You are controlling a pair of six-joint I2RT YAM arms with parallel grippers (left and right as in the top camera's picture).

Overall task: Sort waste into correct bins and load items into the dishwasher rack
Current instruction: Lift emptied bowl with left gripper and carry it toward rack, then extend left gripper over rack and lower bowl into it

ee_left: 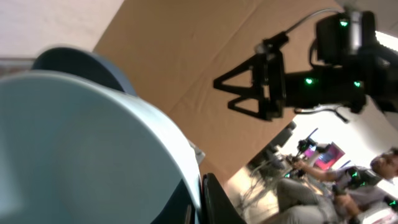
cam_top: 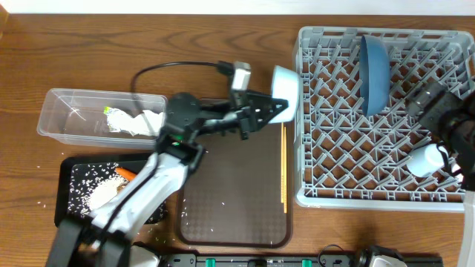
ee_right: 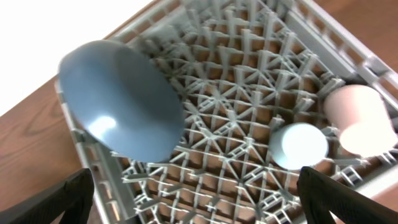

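1. Overhead, the white bowl (cam_top: 286, 87) hangs right at the left wall of the dishwasher rack (cam_top: 349, 167), towards its far corner, and is not yet set among the pegs.
2. The bowl is tipped on edge. Its pale blue inside faces left, back toward the wrist, and its white underside faces right, toward the rack.
3. The left end effector (cam_top: 279, 106) is pressed together on the bowl's rim, so the bowl is pinched and carried on the rack side of the fingers.
4. The coming move turns on one relation: the open lattice lies to the right of the bowl, so I judge a short carry rightward and then down would seat it.
5. The left arm is plainly the nearer one. The right end effector (ee_right: 199, 200) is spread wide and holds nothing, over the rack's right side.
6. The blue plate (cam_top: 375, 68) stands on edge in the far middle of the rack. The blue cup (ee_right: 298, 145) and pink cup (ee_right: 360, 118) sit near the right wall.
7. The chopsticks (cam_top: 283, 167) lie on the brown tray (cam_top: 234, 193), long axis running near to far, just beside the rack's left wall on the counter (cam_top: 74, 44).
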